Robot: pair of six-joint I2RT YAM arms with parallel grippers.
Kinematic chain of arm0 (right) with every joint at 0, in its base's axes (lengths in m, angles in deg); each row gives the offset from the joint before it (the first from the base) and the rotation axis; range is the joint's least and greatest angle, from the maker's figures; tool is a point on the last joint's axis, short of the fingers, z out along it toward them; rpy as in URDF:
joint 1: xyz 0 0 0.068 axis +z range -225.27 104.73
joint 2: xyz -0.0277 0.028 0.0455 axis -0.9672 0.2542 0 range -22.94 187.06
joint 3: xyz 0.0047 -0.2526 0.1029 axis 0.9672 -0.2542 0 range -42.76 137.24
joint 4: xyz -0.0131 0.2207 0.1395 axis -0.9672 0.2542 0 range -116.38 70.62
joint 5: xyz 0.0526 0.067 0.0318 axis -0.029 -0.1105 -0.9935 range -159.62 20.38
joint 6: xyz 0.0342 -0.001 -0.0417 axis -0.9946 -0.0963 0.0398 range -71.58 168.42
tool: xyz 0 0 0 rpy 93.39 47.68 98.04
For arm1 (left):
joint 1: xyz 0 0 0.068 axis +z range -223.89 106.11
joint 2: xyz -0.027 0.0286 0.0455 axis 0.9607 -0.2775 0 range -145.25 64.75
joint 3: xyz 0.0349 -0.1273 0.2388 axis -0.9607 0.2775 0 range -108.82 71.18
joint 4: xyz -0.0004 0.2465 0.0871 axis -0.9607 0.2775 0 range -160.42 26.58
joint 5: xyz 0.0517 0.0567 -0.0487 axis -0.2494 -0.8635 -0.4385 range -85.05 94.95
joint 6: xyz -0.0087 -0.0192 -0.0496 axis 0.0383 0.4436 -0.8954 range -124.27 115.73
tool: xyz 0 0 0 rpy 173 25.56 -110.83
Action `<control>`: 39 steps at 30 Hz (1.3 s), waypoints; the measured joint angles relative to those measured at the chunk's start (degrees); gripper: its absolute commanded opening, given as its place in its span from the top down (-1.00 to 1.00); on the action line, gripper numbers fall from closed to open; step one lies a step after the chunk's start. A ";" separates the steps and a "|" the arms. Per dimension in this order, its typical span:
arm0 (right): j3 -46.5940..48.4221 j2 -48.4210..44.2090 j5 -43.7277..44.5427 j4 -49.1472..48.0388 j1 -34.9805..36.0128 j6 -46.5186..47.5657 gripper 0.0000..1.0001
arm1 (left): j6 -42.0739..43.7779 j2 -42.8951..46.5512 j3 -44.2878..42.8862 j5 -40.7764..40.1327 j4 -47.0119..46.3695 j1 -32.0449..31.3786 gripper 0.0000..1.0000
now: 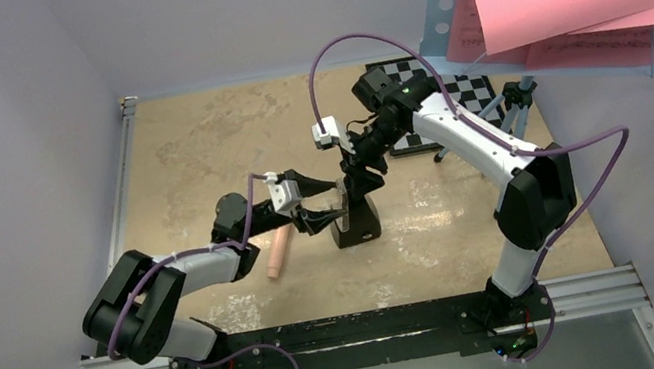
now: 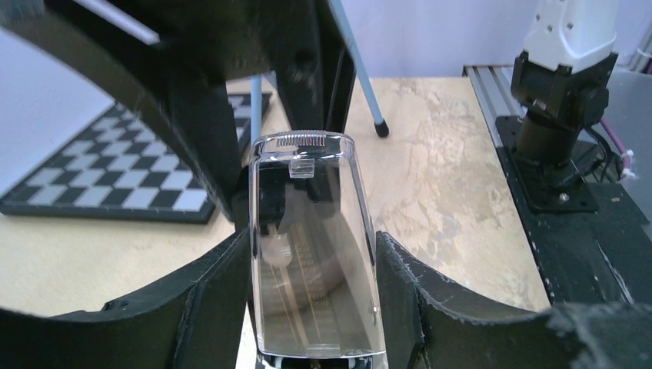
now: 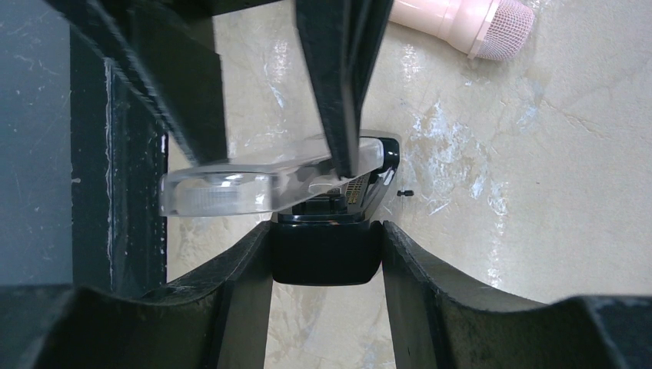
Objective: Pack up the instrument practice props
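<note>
Clear metronome cover (image 2: pixel 315 231) pinched in left end effector (image 2: pixel 311 265); right end effector (image 3: pixel 327 257) clamps half-hidden black body (image 3: pixel 323 269).

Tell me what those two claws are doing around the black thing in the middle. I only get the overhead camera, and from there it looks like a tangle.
Observer: The left gripper has a finger on each side of a see-through cover. The left wrist camera shows that plainly.
Operator: And the other claw?
Observer: The right gripper clamps the black metronome body between its fingers, right beside that cover.
Operator: What about the pink stick lying next to it?
Observer: I can't name it for sure, but in the right wrist camera the peach-pink stick ends in a rounded tip with a mesh texture.
</note>
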 measured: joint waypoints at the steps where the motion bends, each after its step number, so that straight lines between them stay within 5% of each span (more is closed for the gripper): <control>1: 0.00 0.00 0.00 -0.04 0.00 -0.11 1.00 | 0.11 0.61 0.37 -0.76 -0.94 -0.61 1.00; 16: -0.74 -0.48 -0.33 -0.37 0.00 -0.20 1.00 | 7.34 0.46 5.35 -9.73 -4.74 -4.28 1.00; 39: -0.31 -0.20 -1.20 1.09 0.17 0.39 1.00 | 5.68 -4.31 2.01 -3.41 -6.84 -0.76 1.00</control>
